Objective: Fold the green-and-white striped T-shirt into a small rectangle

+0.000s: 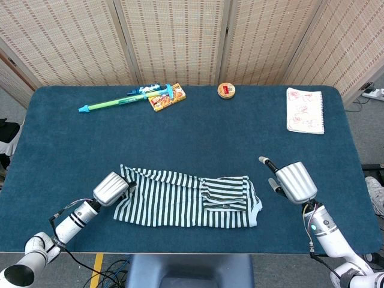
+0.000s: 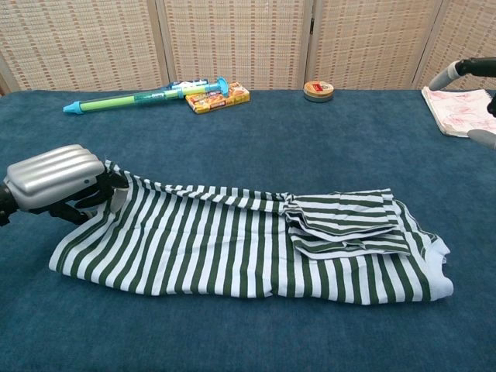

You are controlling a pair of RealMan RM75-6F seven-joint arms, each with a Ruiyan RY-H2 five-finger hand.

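Observation:
The green-and-white striped T-shirt (image 1: pixel 180 203) (image 2: pixel 225 248) lies flat near the table's front edge as a long band, with a sleeve folded over on its right part. My left hand (image 1: pixel 111 188) (image 2: pixel 53 177) is at the shirt's left end, its dark fingers curled around the hem, which it holds slightly raised. My right hand (image 1: pixel 293 182) hovers just right of the shirt's collar end, fingers apart and holding nothing. In the chest view only its fingertips (image 2: pixel 467 67) show at the right border.
Along the far edge lie a teal-and-green water squirter (image 1: pixel 123 100) (image 2: pixel 139 96), a yellow snack box (image 1: pixel 167 99) (image 2: pixel 218 98) and a round tin (image 1: pixel 226 90) (image 2: pixel 318 90). A paper notebook (image 1: pixel 305 110) (image 2: pixel 457 110) sits at the far right. Woven screens stand behind.

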